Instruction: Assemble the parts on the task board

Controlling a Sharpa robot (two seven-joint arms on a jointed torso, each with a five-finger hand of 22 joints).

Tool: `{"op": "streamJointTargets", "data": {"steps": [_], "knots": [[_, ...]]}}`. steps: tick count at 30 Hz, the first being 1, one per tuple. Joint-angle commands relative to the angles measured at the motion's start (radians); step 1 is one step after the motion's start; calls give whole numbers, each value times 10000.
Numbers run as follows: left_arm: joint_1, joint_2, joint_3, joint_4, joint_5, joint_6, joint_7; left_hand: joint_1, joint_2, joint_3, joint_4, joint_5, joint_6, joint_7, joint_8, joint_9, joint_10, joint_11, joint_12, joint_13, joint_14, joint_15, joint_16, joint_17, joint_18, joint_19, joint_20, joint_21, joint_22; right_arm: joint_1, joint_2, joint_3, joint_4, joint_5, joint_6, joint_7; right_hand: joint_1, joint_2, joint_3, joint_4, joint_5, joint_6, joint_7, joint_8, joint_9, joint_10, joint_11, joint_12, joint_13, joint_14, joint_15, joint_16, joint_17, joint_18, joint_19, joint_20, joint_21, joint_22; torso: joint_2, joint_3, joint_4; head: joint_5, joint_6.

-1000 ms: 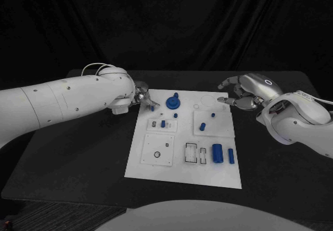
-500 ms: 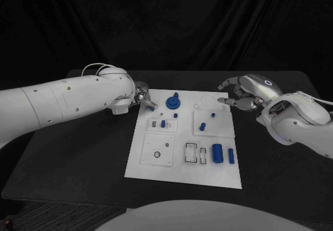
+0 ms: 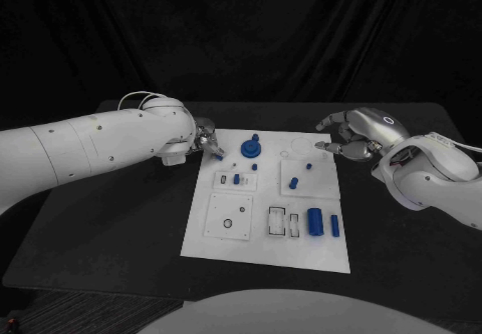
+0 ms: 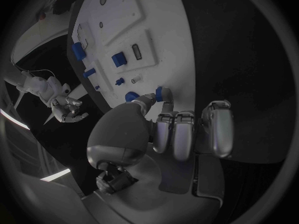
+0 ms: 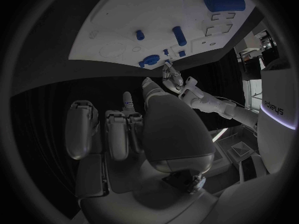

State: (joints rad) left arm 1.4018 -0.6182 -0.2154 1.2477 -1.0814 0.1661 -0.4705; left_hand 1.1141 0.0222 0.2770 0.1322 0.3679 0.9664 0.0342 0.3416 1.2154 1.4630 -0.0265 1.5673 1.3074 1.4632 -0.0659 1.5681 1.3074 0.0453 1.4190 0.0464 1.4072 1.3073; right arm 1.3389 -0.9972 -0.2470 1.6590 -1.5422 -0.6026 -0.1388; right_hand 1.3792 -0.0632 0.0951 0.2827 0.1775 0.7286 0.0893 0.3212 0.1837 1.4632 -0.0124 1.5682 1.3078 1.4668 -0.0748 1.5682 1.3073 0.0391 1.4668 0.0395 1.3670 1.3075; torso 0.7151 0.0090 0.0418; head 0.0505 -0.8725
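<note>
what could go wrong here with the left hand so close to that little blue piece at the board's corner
1. The left hand seems to pinch a small blue part right at the task board edge; a slip could drop it onto the black table.
2. The blue gear-like part stands close beside those fingers and could get knocked.
3. The right hand hovers near the board's far corner, empty.

The task board (image 3: 263, 240), a white rectangular plate, lay flat on the table. A round blue gear-like part (image 3: 250, 147) sat near its far edge. Nearer than the gear stood a small blue peg (image 3: 253, 167), and nearer still another (image 3: 236, 179) in a raised square block. A tilted blue pin (image 3: 293, 184) lay mid-board. A large blue cylinder (image 3: 314, 221) and a slimmer blue bar (image 3: 334, 225) lay side by side towards the board's near right corner.
</note>
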Motion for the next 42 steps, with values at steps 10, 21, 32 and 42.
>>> {"op": "streamJointTargets", "data": {"steps": [10, 21, 32, 42], "knots": [[-21, -279, 9, 353, 37, -222, 344, -478, -643, 1814, -517, 187, 138, -79, -30, 40, 1078, -75, 35, 2634, 1076, -59, 27, 2634, 59, 0, -37, -58, 1778, -28, -39, 6, 34, -31, 39, -215, 38, 74, -44, -16, 31, 41, -4, -10, -14, 1076, 73, 26, 2630, 1023, 78, -36, 2570, 89, 138, 49, -44, 1992, 1, 3, 7, -40, -2], [146, -1134, 11, 1815, 38, -254, -49, -723, -801, 2319, -692, 87, 186, -87, -8, 72, 1078, -89, 35, 2634, 1076, -74, 27, 2634, 61, 9, -51, -86, 1795, -26, -128, 6, 109, -31, 14, -274, 62, 88, -36, -26, 40, 46, 0, -13, -25, 1076, 75, 26, 2630, 1020, 79, -47, 2558, 94, 129, 50, -69, 1985, -1, -2, 6, -34, -2], [207, -1412, 11, 2719, 38, -132, -779, -1018, -839, 2513, -681, -126, 216, -72, -53, 21, 1078, -77, 35, 2634, 1076, -67, 27, 2634, 71, -20, -49, -145, 1789, -25, -117, 6, 130, -31, 9, -269, 72, 92, -35, -29, 44, 50, 0, -15, -32, 1076, 76, 26, 2630, 1019, 80, -49, 2556, 95, 126, 50, -77, 1983, 2, 12, 11, -4, -2], [142, -1392, 8, 2840, 38, -468, -761, -1157, -793, 2525, -657, -290, 231, -54, -78, -12, 1078, -65, 35, 2634, 1076, -62, 27, 2634, 75, -28, -45, -170, 1789, -27, -117, 6, 119, -31, 8, -240, 77, 92, -34, -31, 47, 51, 0, -15, -35, 1076, 76, 26, 2630, 1019, 80, -47, 2557, 96, 125, 51, -80, 1983, -4, -12, -1, 79, -2]]}}
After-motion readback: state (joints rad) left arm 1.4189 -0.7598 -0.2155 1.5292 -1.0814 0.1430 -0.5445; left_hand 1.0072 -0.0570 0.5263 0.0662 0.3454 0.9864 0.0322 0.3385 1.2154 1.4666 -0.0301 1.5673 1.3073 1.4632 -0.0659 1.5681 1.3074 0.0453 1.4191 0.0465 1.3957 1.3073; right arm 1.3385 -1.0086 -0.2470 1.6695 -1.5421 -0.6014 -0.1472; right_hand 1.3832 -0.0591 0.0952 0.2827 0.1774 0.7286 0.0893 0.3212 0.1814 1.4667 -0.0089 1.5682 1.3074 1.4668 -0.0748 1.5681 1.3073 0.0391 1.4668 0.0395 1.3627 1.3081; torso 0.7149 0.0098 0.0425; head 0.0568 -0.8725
